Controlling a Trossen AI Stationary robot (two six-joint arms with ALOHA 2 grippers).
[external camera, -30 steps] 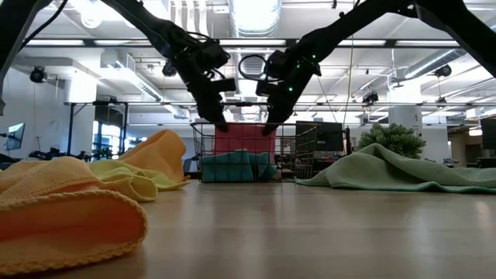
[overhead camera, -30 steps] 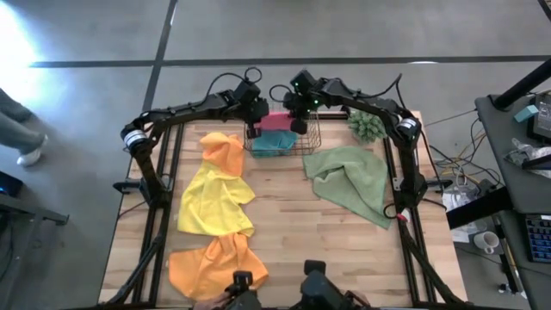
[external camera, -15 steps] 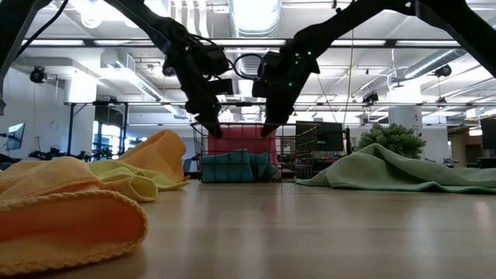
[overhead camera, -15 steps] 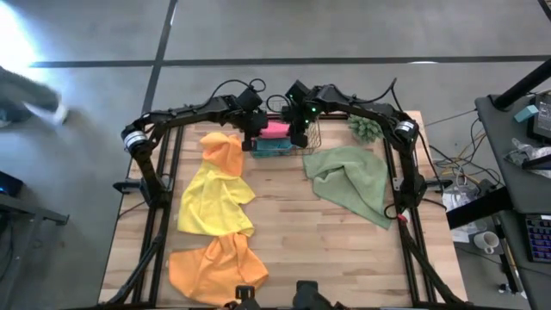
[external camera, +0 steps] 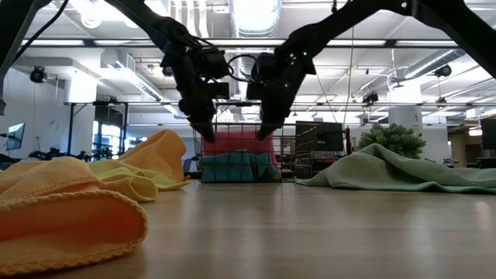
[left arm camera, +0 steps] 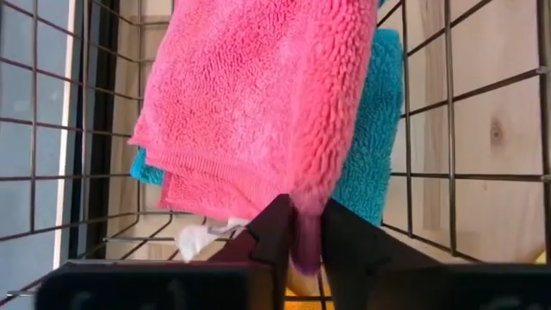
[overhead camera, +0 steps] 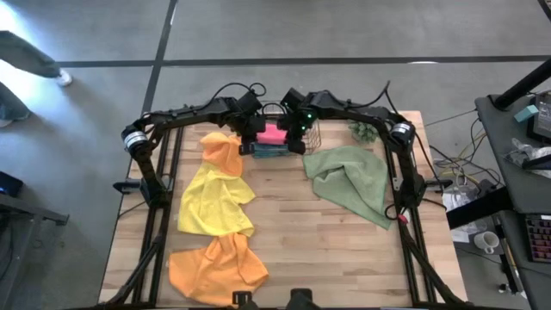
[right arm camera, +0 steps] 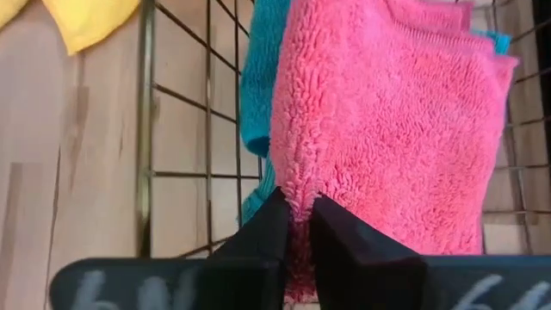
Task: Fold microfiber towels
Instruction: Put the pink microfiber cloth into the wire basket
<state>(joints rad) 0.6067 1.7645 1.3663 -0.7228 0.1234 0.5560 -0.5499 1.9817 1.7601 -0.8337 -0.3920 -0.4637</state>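
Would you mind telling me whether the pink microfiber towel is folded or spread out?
Folded: the pink microfiber towel shows stacked layered edges, lying on the teal towel in the wire basket.

No readable text, label, brand, number or sign was found on anything in these views.

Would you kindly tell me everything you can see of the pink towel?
The pink towel is a soft, looped-pile microfiber cloth, bright pink, folded into layers with a stitched hem along one edge. It sits in the wire basket at the table's far edge, on top of the teal towel. Both grippers are just starting to open on it: the left gripper is at one end of the near edge, the right gripper is at the other end of the same edge. In the low view it shows above the teal towel, between the two arms.
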